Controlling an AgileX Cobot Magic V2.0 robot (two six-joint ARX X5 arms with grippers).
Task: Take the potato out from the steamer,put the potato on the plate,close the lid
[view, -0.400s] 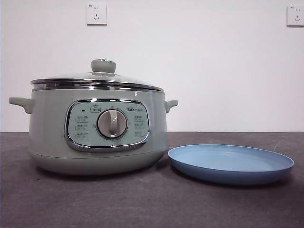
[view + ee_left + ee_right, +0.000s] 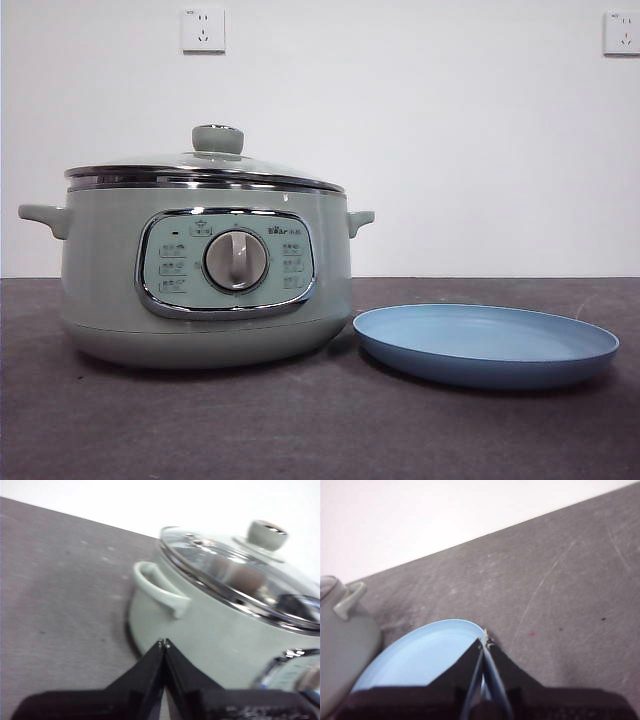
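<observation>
both pairs of jaws are pressed together, holding nothing. just past the left gripper (image 2: 163, 642) tips stands the steamer (image 2: 215, 625), its side handle (image 2: 159, 589) beyond and to one side of them. farther on, the lid (image 2: 240, 575) sits closed on the steamer, and the potato (image 2: 243, 578) shows through the glass, inside. just past the right gripper (image 2: 484, 642) tips lies the plate (image 2: 420, 655), bare, beside the steamer on the table (image 2: 560, 580).
</observation>
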